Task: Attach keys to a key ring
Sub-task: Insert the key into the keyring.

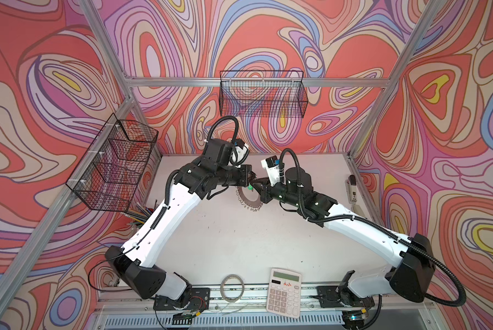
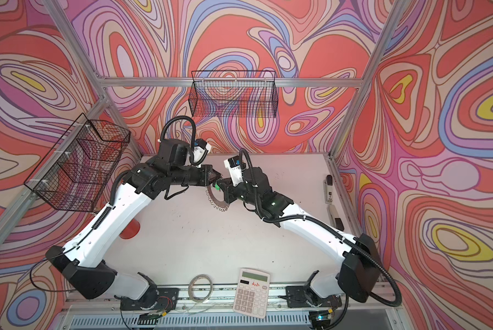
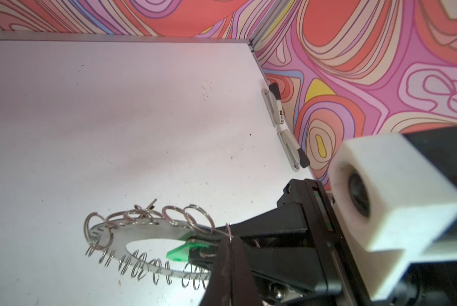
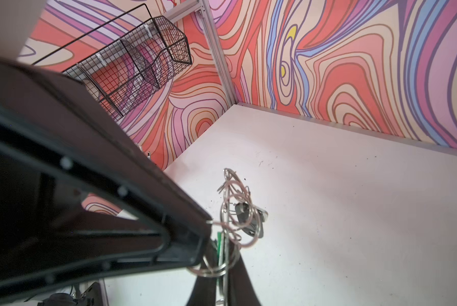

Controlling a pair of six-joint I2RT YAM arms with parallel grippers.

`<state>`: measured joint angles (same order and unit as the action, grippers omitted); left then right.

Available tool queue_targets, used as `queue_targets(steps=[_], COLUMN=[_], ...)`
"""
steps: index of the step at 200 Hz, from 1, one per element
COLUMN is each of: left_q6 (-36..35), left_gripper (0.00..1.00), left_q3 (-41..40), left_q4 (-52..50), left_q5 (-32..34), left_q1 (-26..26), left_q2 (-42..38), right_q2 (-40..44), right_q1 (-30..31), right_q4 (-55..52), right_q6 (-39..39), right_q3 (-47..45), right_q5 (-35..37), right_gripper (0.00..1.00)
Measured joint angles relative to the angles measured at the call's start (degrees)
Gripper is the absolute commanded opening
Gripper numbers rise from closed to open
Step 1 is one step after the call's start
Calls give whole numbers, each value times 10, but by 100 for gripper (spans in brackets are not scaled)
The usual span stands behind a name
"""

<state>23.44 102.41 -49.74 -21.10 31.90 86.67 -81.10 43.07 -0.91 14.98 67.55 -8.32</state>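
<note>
Well beyond the calculator (image 1: 284, 291), toward the back wall, the right gripper (image 4: 222, 265) is clamping fully closed on the rim of the key ring (image 3: 132, 235), with the green key (image 3: 181, 253) caught by its tag in the same grip. The left gripper (image 3: 230, 246) is pinching tightly closed on one wire loop (image 3: 230, 230) at that rim. The black key (image 4: 244, 212) is hanging among the ring's loops.

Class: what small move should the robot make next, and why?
Probably the left gripper opens and lets go of its pinched clip on the key ring; the right gripper clamps that ring with the green key against it.
</note>
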Motion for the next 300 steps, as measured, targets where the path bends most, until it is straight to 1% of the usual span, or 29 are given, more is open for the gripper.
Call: queue_targets(steps=[24,51,96,117,136,174,181,191,210,228,242,264,284,300], left_q6=[-34,-59,-88,-95,-97,-86,-82,-75,-64,-51,-39,-18,0,23], left_gripper=[0,0,0,0,0,0,7,13,30,39,43,42,40,38], left_q3=[49,53,52,52,52,51,49,45,29,-9,-49,-114,-156,-196], left_q4=[-63,-103,-134,-145,-151,-153,-151,-150,-137,-113,-87,-37,7,50], left_q5=[-6,-10,-5,-4,-12,-49,-57,-68,-90,-100,-97,-68,-43,-37], left_q1=[-5,-6,-7,-7,-9,-24,-29,-36,-47,-60,-74,-94,-94,-94], left_q2=[30,39,41,44,48,53,53,52,48,19,-17,-96,-157,-194], right_q2=[1,5,5,2,-6,-24,-26,-30,-39,-56,-64,-65,-65,-65], right_q1=[9,19,23,24,24,14,12,11,8,3,1,0,0,0], right_q4=[14,20,6,-4,-5,16,22,32,42,39,36,32,30,29], right_q6=[-44,-99,-184,-205,-209,-172,-163,-149,-123,-92,-64,-15,31,62], right_q3=[-14,-37,-39,-37,-37,-37,-37,-41,-50,-62,-70,-72,-66,-61], right_q5=[31,50,52,50,33,-21,-28,-37,-47,-50,-49,-39,-28,-19], right_gripper=[0,0,0,0,0,0,0,0,0,0,0,0,0,0])
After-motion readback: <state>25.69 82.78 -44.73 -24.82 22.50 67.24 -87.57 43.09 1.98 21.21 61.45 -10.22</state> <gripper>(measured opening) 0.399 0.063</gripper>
